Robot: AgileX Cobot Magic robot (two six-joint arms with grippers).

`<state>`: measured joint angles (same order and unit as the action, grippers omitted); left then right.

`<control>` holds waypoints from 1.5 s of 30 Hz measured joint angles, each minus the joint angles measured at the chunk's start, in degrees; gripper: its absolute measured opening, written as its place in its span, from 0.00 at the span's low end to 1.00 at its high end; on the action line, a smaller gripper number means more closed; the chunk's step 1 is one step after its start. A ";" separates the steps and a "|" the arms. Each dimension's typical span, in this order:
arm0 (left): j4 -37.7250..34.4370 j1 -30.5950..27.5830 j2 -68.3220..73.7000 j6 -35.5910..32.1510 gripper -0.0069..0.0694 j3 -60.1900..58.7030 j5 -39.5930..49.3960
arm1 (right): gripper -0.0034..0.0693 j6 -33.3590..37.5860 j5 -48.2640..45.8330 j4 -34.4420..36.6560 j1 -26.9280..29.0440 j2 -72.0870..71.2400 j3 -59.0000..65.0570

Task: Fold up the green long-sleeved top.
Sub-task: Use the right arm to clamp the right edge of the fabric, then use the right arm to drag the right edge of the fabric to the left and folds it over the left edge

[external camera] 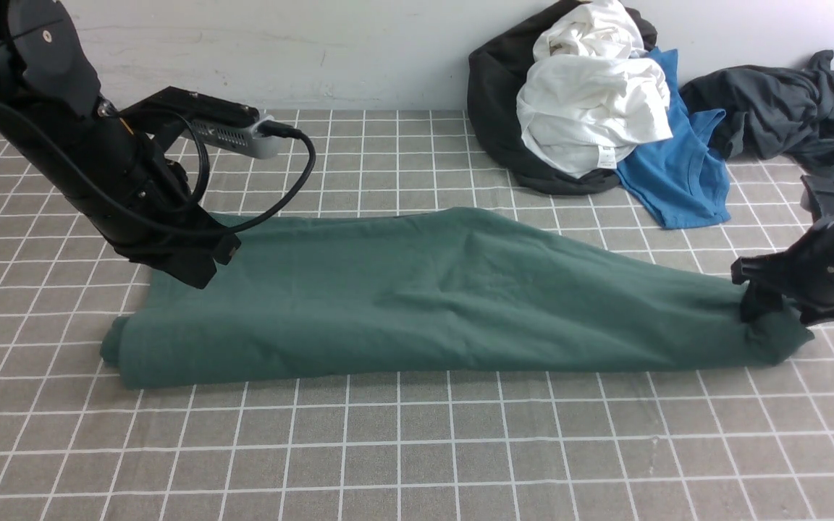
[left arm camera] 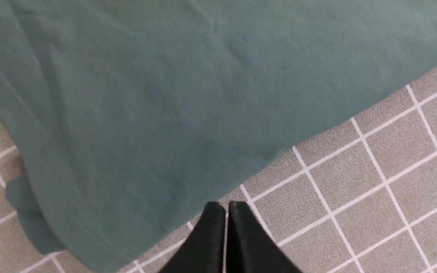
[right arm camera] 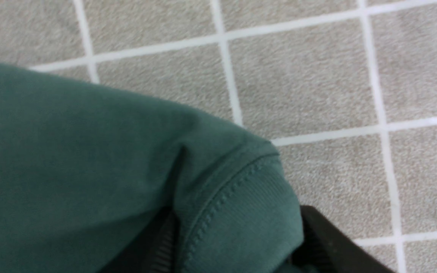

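The green long-sleeved top (external camera: 402,304) lies across the middle of the checked table as a long folded band, thick at its left end and tapering to the right. My left gripper (external camera: 200,278) is shut and empty, well above the top's near left edge. In the left wrist view its closed fingertips (left arm camera: 218,212) hover over bare table at the edge of the top (left arm camera: 165,94). My right gripper (external camera: 768,318) is at the right tip, where the cloth bunches up. In the right wrist view, ribbed green fabric (right arm camera: 241,227) fills the gap between the fingers (right arm camera: 328,242).
At the back right lies a heap of clothes: a white garment (external camera: 591,108) on a black one (external camera: 493,108), a bright blue tee (external camera: 677,170) and a dark grey garment (external camera: 779,108). The wall stands close behind them. The grid cloth (external camera: 417,449) covers the table.
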<state>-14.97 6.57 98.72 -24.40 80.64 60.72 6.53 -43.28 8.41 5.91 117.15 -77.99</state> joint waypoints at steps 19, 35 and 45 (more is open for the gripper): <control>4.03 0.00 -10.52 -0.13 0.08 0.00 1.84 | 0.13 -4.10 -9.57 -18.39 -3.61 -29.02 -6.15; 5.29 0.00 -17.17 -0.13 0.08 0.00 4.20 | 0.13 5.41 -3.28 8.58 -38.19 -0.93 -25.65; 5.29 0.00 -17.17 -0.13 0.08 0.00 4.56 | 0.43 9.45 -5.58 20.09 -39.63 7.92 -35.62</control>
<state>-9.68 6.57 81.55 -24.52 80.64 65.27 15.98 -48.87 28.51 -33.71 125.08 -113.61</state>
